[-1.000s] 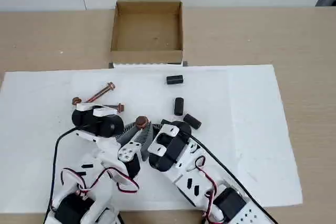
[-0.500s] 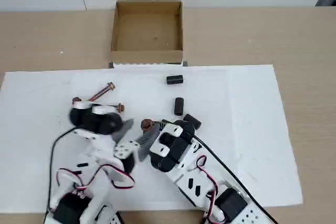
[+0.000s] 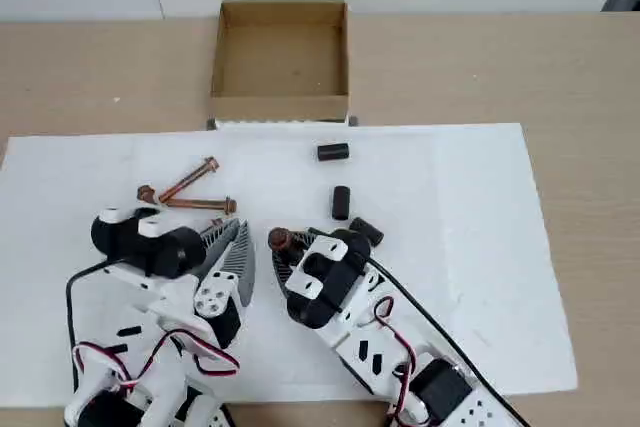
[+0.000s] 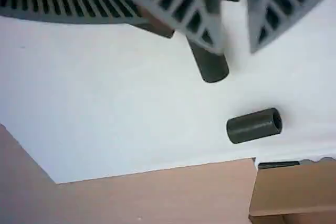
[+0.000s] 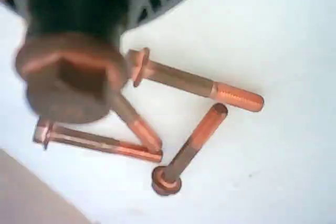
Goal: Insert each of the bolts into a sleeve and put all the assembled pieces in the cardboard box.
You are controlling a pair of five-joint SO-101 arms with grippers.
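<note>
Right gripper (image 3: 287,250) is low on the white sheet (image 3: 480,247), jaws clamped on a held bolt (image 3: 278,239), copper head pointing toward the left arm. In the right wrist view that head looms close and blurred, with a dark sleeve (image 5: 79,3) around the shank behind it; how deep the shank sits cannot be made out. Left gripper (image 3: 230,247) is just beside it, jaws apart, the fingers (image 4: 173,3) cut off at the frame edge in its own wrist view. The loose bolts lie in a cluster near the left arm: a slanted bolt (image 3: 190,179) and a flatter bolt (image 3: 197,204) show clearly from above. The right wrist view adds a further shank (image 5: 137,125) whose head is hidden behind the held bolt. Three free sleeves lie on the sheet: the far sleeve (image 3: 333,152) near the box, the middle sleeve (image 3: 341,202), and the near sleeve (image 3: 366,231) tight against the right arm, partly covered by a finger in the left wrist view. The cardboard box (image 3: 280,107) stands on the table (image 3: 580,67) at the sheet's far edge.
</note>
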